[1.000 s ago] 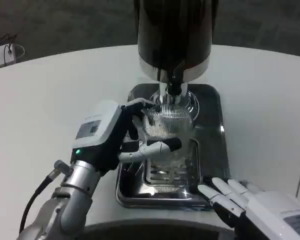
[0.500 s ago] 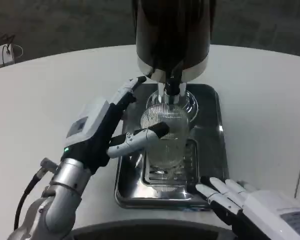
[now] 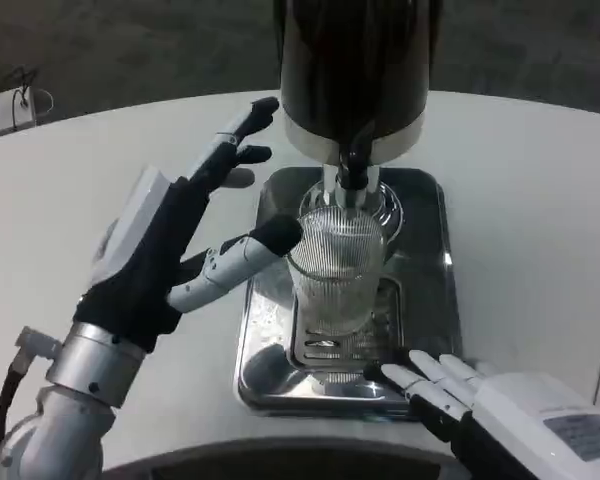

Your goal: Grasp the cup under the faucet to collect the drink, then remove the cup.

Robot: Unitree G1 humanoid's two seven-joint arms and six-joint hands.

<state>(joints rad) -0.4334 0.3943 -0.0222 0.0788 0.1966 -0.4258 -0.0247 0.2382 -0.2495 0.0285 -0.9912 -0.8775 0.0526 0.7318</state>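
A ribbed clear glass cup [image 3: 335,270] stands upright on the steel drip tray [image 3: 425,240], right under the black faucet [image 3: 352,170] of the dark dispenser [image 3: 355,70]. My left hand [image 3: 165,250] is spread wide to the left of the cup. Its thumb tip is in the air, higher than the cup and clear of it, and its other fingers point up and away past the tray's corner. My right hand [image 3: 450,390] lies at the tray's front right corner with fingers stretched out and nothing in them.
The tray holds a slotted grate [image 3: 330,350] beneath the cup. The round white table [image 3: 540,200] spreads to both sides. A white box with a cable [image 3: 5,105] sits at the far left edge. The dispenser body overhangs the back of the tray.
My left hand has let go of the cup, opened its fingers and drawn back to the left. The cup stays upright under the faucet. My right hand has barely moved.
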